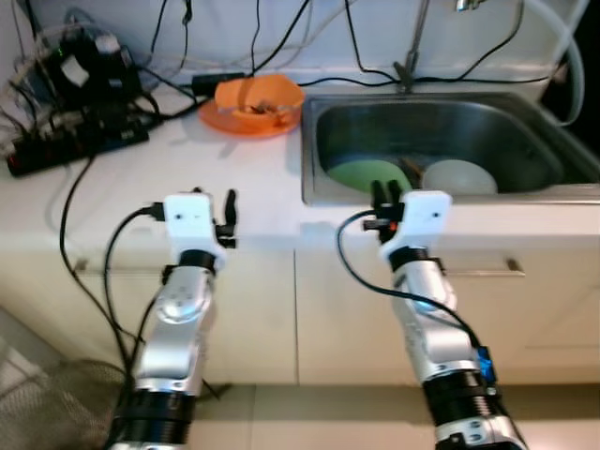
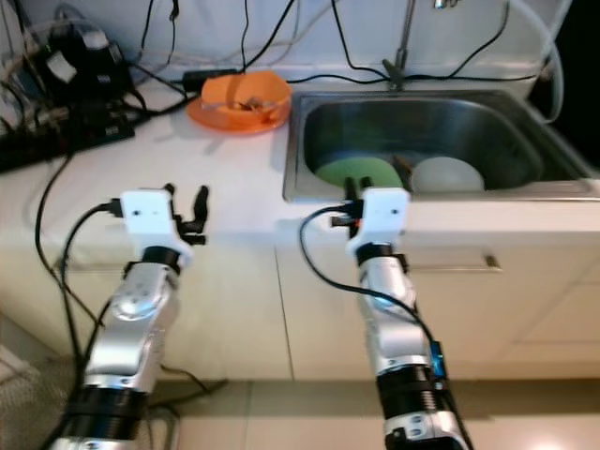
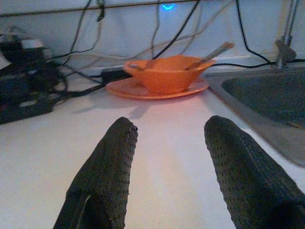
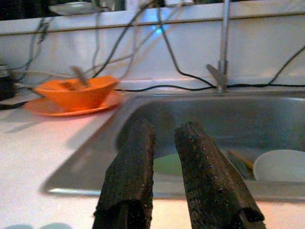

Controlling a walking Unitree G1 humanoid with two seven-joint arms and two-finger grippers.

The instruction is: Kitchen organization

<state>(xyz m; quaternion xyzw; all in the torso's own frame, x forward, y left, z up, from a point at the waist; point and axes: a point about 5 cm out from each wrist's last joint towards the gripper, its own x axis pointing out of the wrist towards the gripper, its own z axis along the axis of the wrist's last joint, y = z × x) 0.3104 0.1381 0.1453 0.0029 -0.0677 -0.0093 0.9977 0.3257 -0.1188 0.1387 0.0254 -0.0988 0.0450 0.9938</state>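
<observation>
On the white bench [image 1: 141, 178] beside the stainless steel sink [image 1: 562, 155], an orange bowl [image 1: 260, 97] sits on a flat orange plate [image 1: 217, 120] near the back wall, with utensil handles sticking out of the bowl. Inside the sink basin lie a round green plate [image 1: 361, 174] and a white bowl [image 1: 459, 176] side by side, with a thin stick-like utensil between them. The left gripper [image 3: 167, 157] hovers low over the bench front edge, its jaws spread well apart and aimed toward the orange bowl, well short of it. The right gripper [image 4: 164, 162] is held at the sink's front rim, its jaws a narrow gap apart and gripping nothing, the green plate just beyond them. A black power strip [image 1: 70, 150] and tangled black cables [image 1: 84, 84] crowd the bench's far left corner. A metal tap [image 1: 411, 47] rises behind the sink.
</observation>
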